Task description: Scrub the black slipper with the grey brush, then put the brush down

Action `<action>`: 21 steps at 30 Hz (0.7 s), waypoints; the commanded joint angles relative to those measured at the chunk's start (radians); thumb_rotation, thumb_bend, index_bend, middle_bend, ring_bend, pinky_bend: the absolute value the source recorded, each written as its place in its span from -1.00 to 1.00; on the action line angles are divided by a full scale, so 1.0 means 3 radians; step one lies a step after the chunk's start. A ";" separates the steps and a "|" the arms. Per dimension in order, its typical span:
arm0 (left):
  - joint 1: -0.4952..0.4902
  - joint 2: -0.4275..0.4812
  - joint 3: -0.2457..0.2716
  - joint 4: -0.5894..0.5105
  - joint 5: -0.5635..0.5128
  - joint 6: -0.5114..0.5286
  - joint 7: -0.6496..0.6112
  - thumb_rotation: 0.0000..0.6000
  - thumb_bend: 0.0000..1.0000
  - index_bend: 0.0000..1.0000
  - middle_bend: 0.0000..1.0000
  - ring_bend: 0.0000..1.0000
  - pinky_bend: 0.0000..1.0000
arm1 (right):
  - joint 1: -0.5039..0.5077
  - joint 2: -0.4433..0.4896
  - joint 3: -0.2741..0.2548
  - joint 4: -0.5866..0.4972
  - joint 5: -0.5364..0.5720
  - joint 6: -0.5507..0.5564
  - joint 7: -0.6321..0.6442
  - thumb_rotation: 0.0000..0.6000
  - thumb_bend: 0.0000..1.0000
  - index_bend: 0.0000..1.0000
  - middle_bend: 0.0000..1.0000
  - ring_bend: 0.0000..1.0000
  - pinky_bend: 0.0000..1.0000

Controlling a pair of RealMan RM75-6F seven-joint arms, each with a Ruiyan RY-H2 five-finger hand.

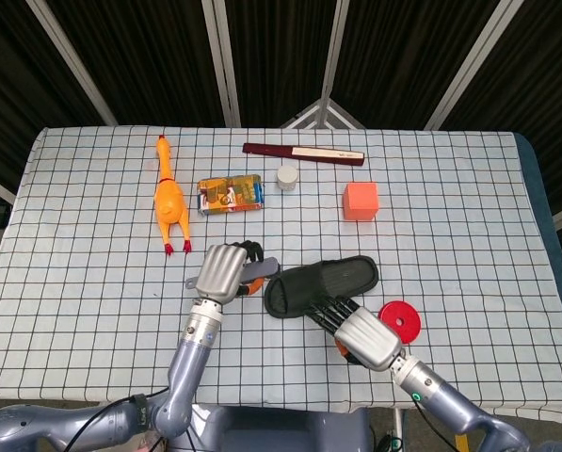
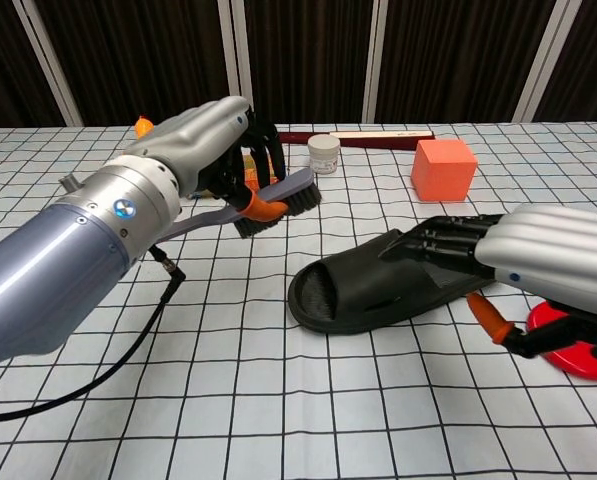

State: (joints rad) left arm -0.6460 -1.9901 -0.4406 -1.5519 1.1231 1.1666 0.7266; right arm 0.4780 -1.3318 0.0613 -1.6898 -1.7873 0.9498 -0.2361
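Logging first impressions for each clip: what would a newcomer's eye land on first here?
Probably the two silver arms converging on the black slipper near the table's front centre. The left robot hand holds the grey brush in the air just left of the slipper, while the right robot hand holds its dark fingers above the slipper's near edge. Colour comes next: the yellow rubber chicken at left and the orange cube at right.

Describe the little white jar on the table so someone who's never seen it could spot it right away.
Start at the long dark red and cream box lying along the checked tablecloth's far edge. Just in front of it stands the small white round jar, right of the colourful printed packet; it is the only white, cylindrical thing there.
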 commanded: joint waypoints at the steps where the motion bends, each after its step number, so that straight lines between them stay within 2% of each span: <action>1: -0.0066 -0.0049 0.0006 0.0068 -0.0061 -0.0016 0.0032 1.00 -0.02 -0.04 0.25 0.11 0.20 | 0.0096 -0.0086 0.0037 0.0140 0.0040 -0.0051 0.0097 0.75 0.69 -1.00 -0.81 -0.93 -0.62; 10: -0.0246 -0.0213 0.0038 0.0327 -0.0162 -0.0042 0.0013 1.00 -0.02 -0.04 0.25 0.11 0.20 | 0.0239 -0.0294 -0.0042 0.0456 0.0147 -0.0174 0.0342 0.75 0.69 -1.00 -0.81 -0.93 -0.62; 21: -0.0438 -0.0387 0.0076 0.0604 -0.0140 -0.0035 -0.0070 1.00 -0.02 -0.04 0.25 0.11 0.20 | 0.0338 -0.0498 -0.0166 0.0816 0.0135 -0.0116 0.0657 0.75 0.70 -1.00 -0.81 -0.93 -0.62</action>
State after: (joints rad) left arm -0.7709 -2.0995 -0.4207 -1.3802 1.0800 1.1568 0.7111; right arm 0.5763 -1.4773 0.0153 -1.4502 -1.7461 0.9122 -0.0434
